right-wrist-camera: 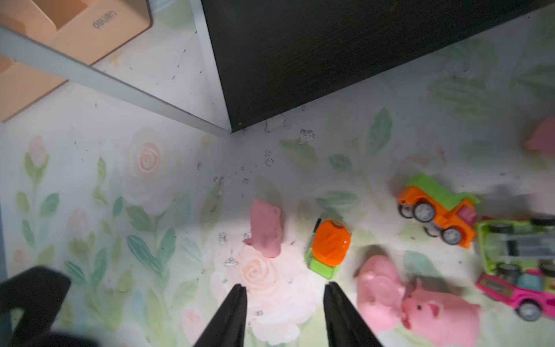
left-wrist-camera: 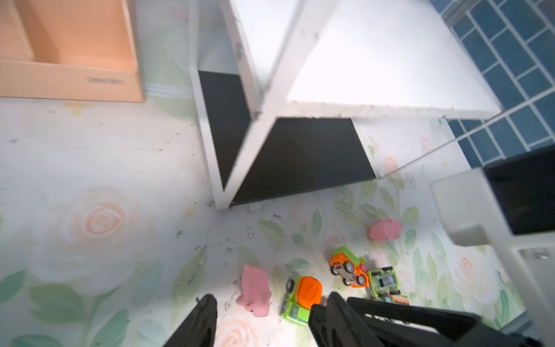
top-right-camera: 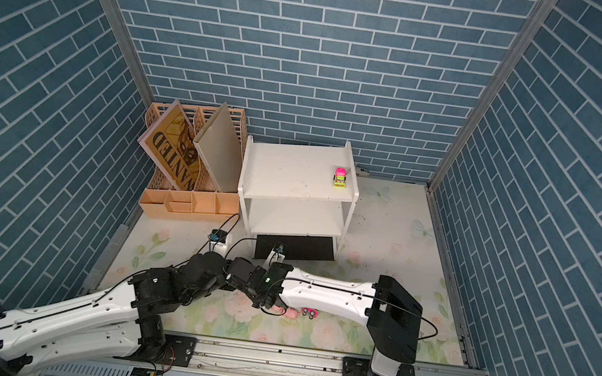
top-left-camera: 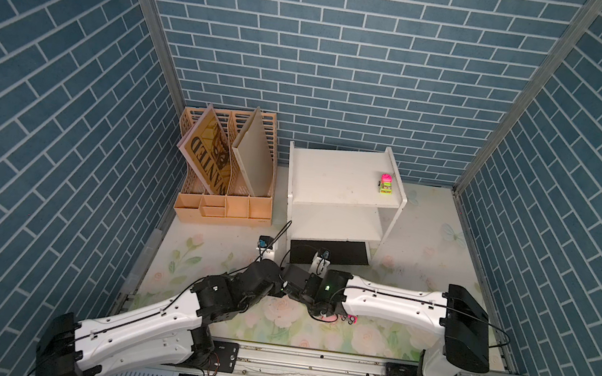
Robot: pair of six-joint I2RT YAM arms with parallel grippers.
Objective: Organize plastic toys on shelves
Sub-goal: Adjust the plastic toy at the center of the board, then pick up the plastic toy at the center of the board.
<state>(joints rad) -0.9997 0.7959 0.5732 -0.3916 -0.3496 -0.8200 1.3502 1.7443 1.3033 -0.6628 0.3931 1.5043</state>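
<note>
A pink-and-green truck (top-left-camera: 386, 184) stands on the top board of the white shelves (top-left-camera: 331, 189); four more trucks (right-wrist-camera: 329, 246) and four pink pigs (right-wrist-camera: 265, 228) lie clustered on the floral mat (right-wrist-camera: 120, 195).

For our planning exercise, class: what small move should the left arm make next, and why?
Probably lower the left gripper onto the nearest pink pig: its fingers stand open and empty just short of it, and it lies on the mat.

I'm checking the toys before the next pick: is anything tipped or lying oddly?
Yes. On the mat before the shelves, the orange truck lies on its side, and the green truck next to it is flipped, chassis and wheels up. The mixer truck stands upright.
</note>
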